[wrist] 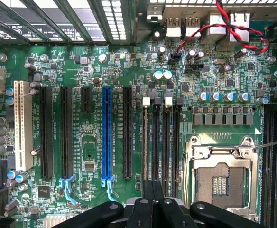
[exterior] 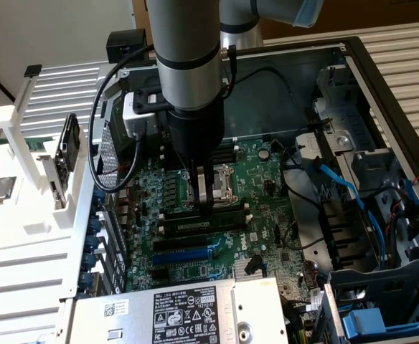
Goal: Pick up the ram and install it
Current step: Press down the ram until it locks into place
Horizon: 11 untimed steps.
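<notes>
Black fingers (wrist: 145,209) of the gripper (wrist: 153,194) loom closest to the wrist camera, drawn together over the green motherboard (wrist: 81,76). Whether they pinch anything cannot be made out. Running out from under them, the ram (wrist: 145,142) stands on edge in the outermost of four long black memory slots beside the silver processor socket (wrist: 221,180); from above it reads as a thin pale line. Farther from the socket lie a glossy blue expansion slot (wrist: 106,133) and a white one (wrist: 22,123), and a twisted red-and-black wire (wrist: 209,28) loops near the rear ports.

From the exterior view the grey arm drops the gripper (exterior: 205,204) straight into the open metal case, its tips down on the ram (exterior: 224,211), a long dark stick just in front of the processor socket (exterior: 220,179). Blue cables (exterior: 346,186) curl through the drive bay to the exterior view's right of the socket. A labelled metal box (exterior: 181,315) sits in the foreground, and a white plastic rack (exterior: 23,165) stands outside the case.
</notes>
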{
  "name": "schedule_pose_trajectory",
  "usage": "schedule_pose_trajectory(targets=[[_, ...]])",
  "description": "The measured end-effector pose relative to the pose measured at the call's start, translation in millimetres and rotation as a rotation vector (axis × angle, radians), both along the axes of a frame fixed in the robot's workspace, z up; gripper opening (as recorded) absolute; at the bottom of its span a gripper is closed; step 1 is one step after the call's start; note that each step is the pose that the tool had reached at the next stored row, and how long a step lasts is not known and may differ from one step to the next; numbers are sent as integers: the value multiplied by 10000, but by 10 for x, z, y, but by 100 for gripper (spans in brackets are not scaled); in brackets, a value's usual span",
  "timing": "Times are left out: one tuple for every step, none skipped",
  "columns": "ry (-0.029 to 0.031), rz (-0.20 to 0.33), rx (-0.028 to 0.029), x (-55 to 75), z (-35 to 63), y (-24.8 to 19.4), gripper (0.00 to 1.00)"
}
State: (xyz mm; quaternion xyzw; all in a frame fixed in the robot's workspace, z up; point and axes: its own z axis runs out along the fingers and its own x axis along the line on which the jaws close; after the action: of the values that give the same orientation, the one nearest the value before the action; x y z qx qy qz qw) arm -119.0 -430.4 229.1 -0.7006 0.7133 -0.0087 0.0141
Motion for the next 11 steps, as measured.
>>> schedule_pose_trajectory(targets=[[0,0,1,0,-1,-1,10],[0,0,3,0,-2,-1,10],[1,0,4,0,-3,-2,10],[0,0,8,0,-5,-2,10],[0,0,10,0,-6,-2,10],[1,0,12,0,-7,-3,10],[1,0,14,0,-7,-3,10],[-2,0,25,0,-10,-3,10],[-1,-1,26,0,-10,-3,10],[-2,-1,29,0,-10,-3,10],[-1,0,31,0,-11,-4,10]])
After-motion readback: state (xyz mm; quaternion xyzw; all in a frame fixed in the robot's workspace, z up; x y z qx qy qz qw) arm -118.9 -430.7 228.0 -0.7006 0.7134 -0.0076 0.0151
